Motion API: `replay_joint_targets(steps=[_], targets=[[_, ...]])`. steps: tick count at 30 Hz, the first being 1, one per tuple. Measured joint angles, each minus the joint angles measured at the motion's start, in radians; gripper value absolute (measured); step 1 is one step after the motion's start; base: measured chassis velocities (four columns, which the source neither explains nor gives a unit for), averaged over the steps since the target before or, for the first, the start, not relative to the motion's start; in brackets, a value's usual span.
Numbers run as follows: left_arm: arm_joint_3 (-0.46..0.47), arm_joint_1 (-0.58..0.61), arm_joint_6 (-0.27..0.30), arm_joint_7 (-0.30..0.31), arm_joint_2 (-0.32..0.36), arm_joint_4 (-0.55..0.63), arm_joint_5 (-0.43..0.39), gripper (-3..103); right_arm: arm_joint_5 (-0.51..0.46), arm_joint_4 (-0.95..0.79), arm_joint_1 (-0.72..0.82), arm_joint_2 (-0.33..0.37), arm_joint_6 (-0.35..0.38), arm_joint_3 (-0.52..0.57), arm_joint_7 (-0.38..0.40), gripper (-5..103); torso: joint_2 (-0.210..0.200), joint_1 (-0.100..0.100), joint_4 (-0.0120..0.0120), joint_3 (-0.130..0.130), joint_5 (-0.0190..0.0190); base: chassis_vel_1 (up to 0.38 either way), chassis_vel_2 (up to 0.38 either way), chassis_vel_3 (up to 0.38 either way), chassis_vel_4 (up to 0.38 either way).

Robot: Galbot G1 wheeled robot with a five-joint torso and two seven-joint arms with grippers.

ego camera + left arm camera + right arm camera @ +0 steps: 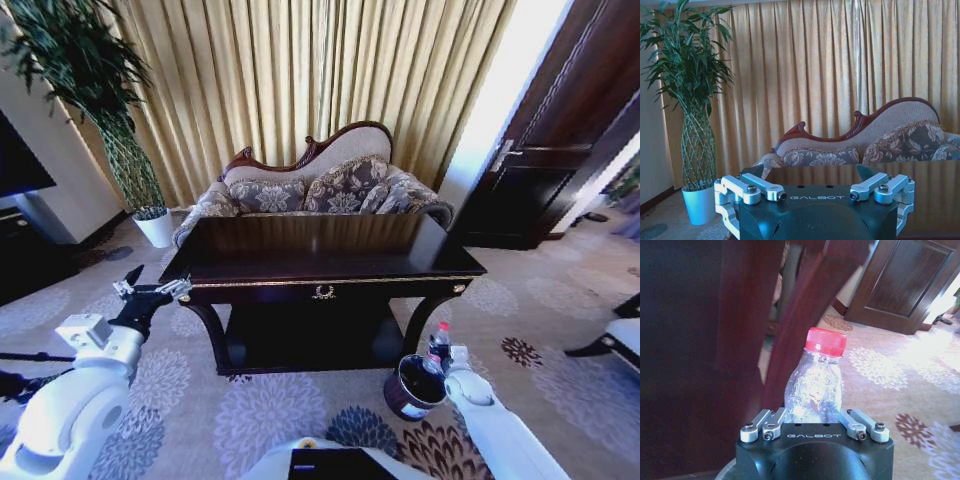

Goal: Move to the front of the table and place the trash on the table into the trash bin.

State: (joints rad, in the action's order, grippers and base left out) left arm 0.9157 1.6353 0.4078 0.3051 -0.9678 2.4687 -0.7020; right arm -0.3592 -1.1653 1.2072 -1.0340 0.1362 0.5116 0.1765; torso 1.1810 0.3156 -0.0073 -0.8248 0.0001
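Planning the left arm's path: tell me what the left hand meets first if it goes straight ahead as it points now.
Probably the table: the open left hand points across its glossy top toward the sofa. If it clears the top, the sofa comes next; depth is unclear.

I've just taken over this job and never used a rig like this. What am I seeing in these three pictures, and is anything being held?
It is a wheeled robot with two arms. The head view looks down at the table, a sofa behind it. The other two pictures come from a camera on each wrist. The left gripper hovers open by the table's left end, holding nothing. The right gripper is shut on the bottle, a clear one with a red cap, low beside the bin on the carpet at the table's right front. No trash is visible on the tabletop.
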Motion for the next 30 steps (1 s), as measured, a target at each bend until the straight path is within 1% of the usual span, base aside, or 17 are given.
replay_joint_targets(steps=[2, 3, 4, 6, 7, 8, 10, 14, 16, 17, 18, 20, 23, 25, 27, 30], targets=[[-0.001, 0.001, 0.0, 0.0, 0.001, 0.001, 0.0, 100, 0.024, 0.05, -0.023, 0.0, -0.025, 0.0, -0.011, 27, 0.0, 0.0, -0.0001, 0.0, -0.0002, 0.0, 0.0, 0.0, 0.0], [-0.002, 0.001, 0.0, 0.0, 0.002, 0.001, 0.0, 100, 0.025, 0.059, -0.028, 0.0, -0.03, 0.001, -0.012, 27, 0.0, 0.0, -0.0002, 0.0, -0.0002, 0.0, 0.0, 0.0, 0.0], [-0.005, 0.001, 0.0, 0.0, 0.003, 0.001, 0.0, 100, 0.025, 0.065, -0.032, -0.002, -0.031, 0.001, -0.013, 24, 0.0, 0.0, -0.0001, 0.0, -0.0001, 0.0, 0.0, 0.0, 0.0], [-0.006, 0.0, 0.0, 0.0, 0.003, 0.001, 0.0, 100, 0.026, 0.066, -0.033, -0.002, -0.032, 0.002, -0.013, 24, 0.0, 0.0, 0.0, 0.0, -0.0001, 0.0, 0.0, 0.0, 0.0], [-0.012, -0.002, 0.0, 0.0, 0.004, 0.0, 0.003, 100, 0.029, 0.066, -0.033, -0.005, -0.032, 0.002, -0.013, 32, 0.0, 0.0, -0.0001, 0.0, -0.0001, 0.0, 0.0, 0.0, 0.0], [-0.017, -0.004, 0.0, 0.001, 0.005, -0.001, 0.005, 100, 0.03, 0.066, -0.033, -0.008, -0.032, 0.003, -0.013, 37, 0.0, 0.0, -0.0002, 0.0, -0.0001, 0.0, 0.0, 0.0, 0.0], [-0.02, -0.006, 0.0, 0.001, 0.005, -0.002, 0.006, 100, 0.031, 0.064, -0.033, -0.009, -0.032, 0.003, -0.013, 37, 0.0, 0.0, -0.0002, 0.0, -0.0002, 0.0, 0.0, 0.0, 0.0], [-0.037, -0.011, 0.0, 0.002, 0.007, -0.006, 0.017, 100, 0.032, 0.049, -0.032, -0.018, -0.032, 0.003, -0.013, 58, 0.0, 0.0, -0.0001, 0.0, -0.0002, 0.0, 0.0, 0.0, 0.0], [-0.038, -0.011, -0.001, 0.002, 0.007, -0.006, 0.018, 100, 0.032, 0.046, -0.032, -0.019, -0.032, 0.003, -0.013, 58, 0.0, 0.0, -0.0001, 0.0, -0.0002, 0.0, 0.0, 0.0, 0.0], [-0.038, -0.011, -0.001, 0.002, 0.007, -0.007, 0.019, 100, 0.032, 0.041, -0.031, -0.02, -0.032, 0.003, -0.013, 64, 0.0, 0.0, -0.0001, 0.0, -0.0001, 0.0, 0.0, 0.0, 0.0], [-0.038, -0.011, -0.002, 0.003, 0.008, -0.007, 0.02, 100, 0.032, 0.037, -0.03, -0.02, -0.031, 0.003, -0.013, 75, 0.0, 0.0, -0.0001, 0.0, -0.0002, 0.0, 0.0, 0.0, 0.0], [-0.038, -0.011, -0.003, 0.003, 0.008, -0.008, 0.02, 100, 0.032, 0.035, -0.029, -0.02, -0.031, 0.003, -0.013, 75, 0.0, 0.0, 0.0, 0.0, -0.0002, 0.0, 0.0, 0.0, 0.0], [-0.036, -0.01, -0.006, 0.004, 0.009, -0.008, 0.021, 100, 0.033, 0.027, -0.023, -0.02, -0.03, 0.006, -0.012, 91, 0.0, 0.0, -0.0001, 0.0, -0.0002, 0.0, 0.0, 0.0, 0.0], [-0.036, -0.009, -0.006, 0.004, 0.009, -0.007, 0.021, 100, 0.033, 0.026, -0.023, -0.02, -0.03, 0.007, -0.012, 91, 0.0, 0.0, -0.0001, 0.0, -0.0002, 0.0, 0.0, 0.0, 0.0], [-0.034, -0.007, -0.006, 0.004, 0.008, -0.003, 0.021, 100, 0.033, 0.017, -0.016, -0.019, -0.03, 0.011, -0.011, 99, 0.0, 0.0, -0.0001, 0.0, -0.0001, 0.0, 0.0, 0.0, 0.0], [-0.034, -0.006, -0.006, 0.004, 0.006, 0.0, 0.021, 100, 0.033, 0.009, -0.01, -0.018, -0.029, 0.014, -0.011, 100, 0.0, 0.0, -0.0001, 0.0, -0.0001, 0.0, 0.0, 0.0, 0.0]])
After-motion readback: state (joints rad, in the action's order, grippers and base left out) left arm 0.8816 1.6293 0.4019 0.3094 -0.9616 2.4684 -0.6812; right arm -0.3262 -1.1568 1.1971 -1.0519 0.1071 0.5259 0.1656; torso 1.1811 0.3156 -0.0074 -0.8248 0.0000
